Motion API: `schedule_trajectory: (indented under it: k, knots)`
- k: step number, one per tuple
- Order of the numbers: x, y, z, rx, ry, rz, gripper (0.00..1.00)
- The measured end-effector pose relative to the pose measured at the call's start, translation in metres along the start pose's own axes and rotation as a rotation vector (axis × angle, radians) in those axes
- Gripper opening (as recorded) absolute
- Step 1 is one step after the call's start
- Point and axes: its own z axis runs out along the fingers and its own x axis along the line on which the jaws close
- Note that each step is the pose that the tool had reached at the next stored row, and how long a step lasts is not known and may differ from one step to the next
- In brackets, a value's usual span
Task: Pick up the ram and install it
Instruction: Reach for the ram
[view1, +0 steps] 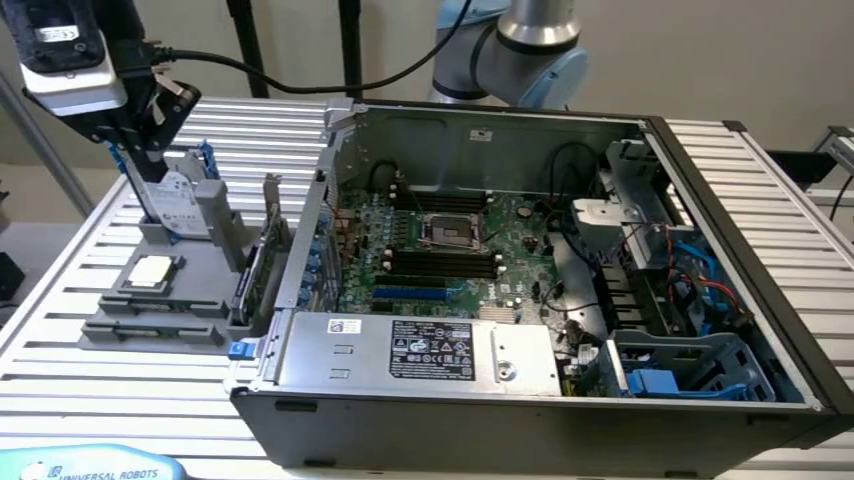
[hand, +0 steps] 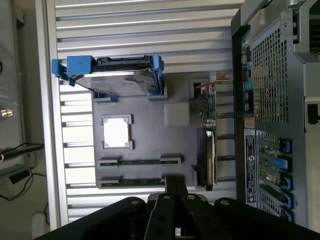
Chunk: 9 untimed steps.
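On the grey parts holder (hand: 150, 125), at the end opposite the hard drive, the ram (hand: 131, 181) stands on its long edge in a slotted cradle, a green board between two end blocks. This posture leaves its upper edge free for a pinch from above. A matching cradle (hand: 140, 161) just beside it carries a dark strip whose nature cannot be told. Further along the holder sit a square processor (hand: 116, 133) in its recess and the hard drive (hand: 120, 82) with blue rails. Along one side, the larger expansion card (hand: 210, 150) stands upright on its edge. Each part has a seat of its own, presumably so that positions are repeatable.

The jaws are closed and empty. Their dark fingertips (hand: 173, 186) hang above the holder, near the ram's cradle in the wrist view, with no contact visible. Judged from this, the pick-up is not yet made.

Holder and computer case (view1: 534, 125) rest side by side on the slatted bench (view1: 747, 180). The case lies on its side with the cover off, so that the motherboard (view1: 461, 215) faces up and its black memory slots (view1: 441, 262) can accept a stick pressed straight down. The slots appear unfilled.
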Motion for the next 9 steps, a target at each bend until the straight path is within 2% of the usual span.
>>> schedule_trajectory:
  k: [9]
  knots:
    - [0.005, -0.0156, 0.0003, 0.0012, 0.0000, -0.001, 0.11]
